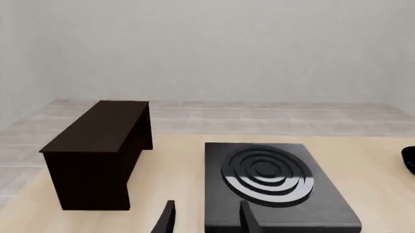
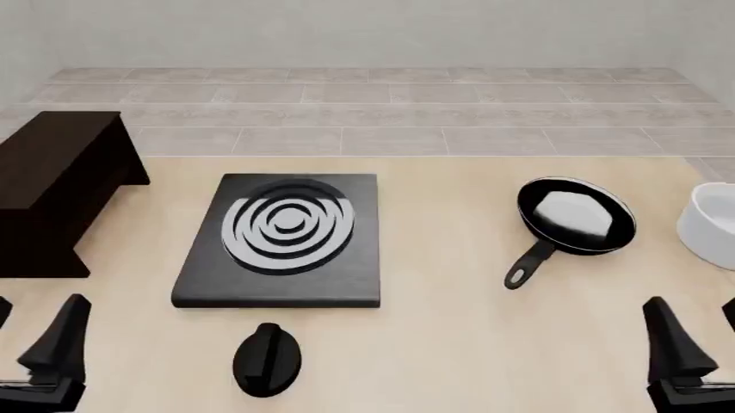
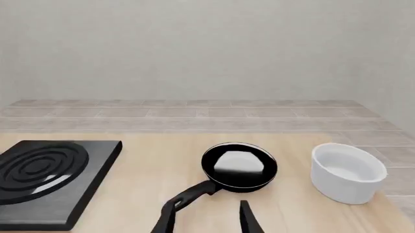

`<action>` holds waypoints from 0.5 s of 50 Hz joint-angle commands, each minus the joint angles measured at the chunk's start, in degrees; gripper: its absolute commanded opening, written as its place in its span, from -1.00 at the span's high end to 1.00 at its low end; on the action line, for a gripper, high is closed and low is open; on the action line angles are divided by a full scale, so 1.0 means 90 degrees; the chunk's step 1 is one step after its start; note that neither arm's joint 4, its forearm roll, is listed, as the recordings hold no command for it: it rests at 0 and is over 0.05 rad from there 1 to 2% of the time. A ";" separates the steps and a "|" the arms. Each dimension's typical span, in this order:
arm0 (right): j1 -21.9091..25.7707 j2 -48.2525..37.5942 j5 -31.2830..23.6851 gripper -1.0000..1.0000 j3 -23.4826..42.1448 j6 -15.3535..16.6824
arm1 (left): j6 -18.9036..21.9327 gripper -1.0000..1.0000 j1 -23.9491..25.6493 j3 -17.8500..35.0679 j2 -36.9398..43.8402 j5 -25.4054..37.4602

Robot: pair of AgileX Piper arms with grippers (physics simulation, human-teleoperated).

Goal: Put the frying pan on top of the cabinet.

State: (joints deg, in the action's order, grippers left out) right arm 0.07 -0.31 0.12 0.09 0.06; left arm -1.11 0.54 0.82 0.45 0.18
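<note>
The frying pan (image 2: 574,215) lies on the table right of centre, glossy black with a pale sheen inside. Its short handle (image 2: 526,268) points toward the near edge. In the right wrist view the frying pan (image 3: 238,165) sits just ahead of my right gripper (image 3: 206,219), which is open and empty. In the front view that right gripper (image 2: 701,335) stands near the front right corner. The dark cabinet (image 2: 58,185) stands at the far left, its flat top bare. My left gripper (image 2: 29,335) is open near the front left, with the cabinet (image 1: 97,145) ahead of it.
A flat black slab with white rings (image 2: 281,241) lies between the cabinet and the pan. A white bowl (image 2: 718,224) stands right of the pan. A small black oval object (image 2: 268,359) rests near the front edge, below the slab.
</note>
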 commanded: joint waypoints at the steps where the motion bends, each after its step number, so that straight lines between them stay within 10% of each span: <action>1: -0.0003 -0.0008 0.0004 -1.00 0.0011 0.0028 | 0.0212 -1.00 0.0060 -0.0012 -0.0044 0.0003; 25: -0.0005 -0.0061 0.0042 -1.00 0.0012 0.0007 | 0.0580 -1.00 0.0579 0.0196 0.0482 -0.0470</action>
State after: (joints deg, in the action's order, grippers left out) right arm 0.04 -0.64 0.12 0.40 0.11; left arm 2.65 3.15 0.81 1.62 -1.84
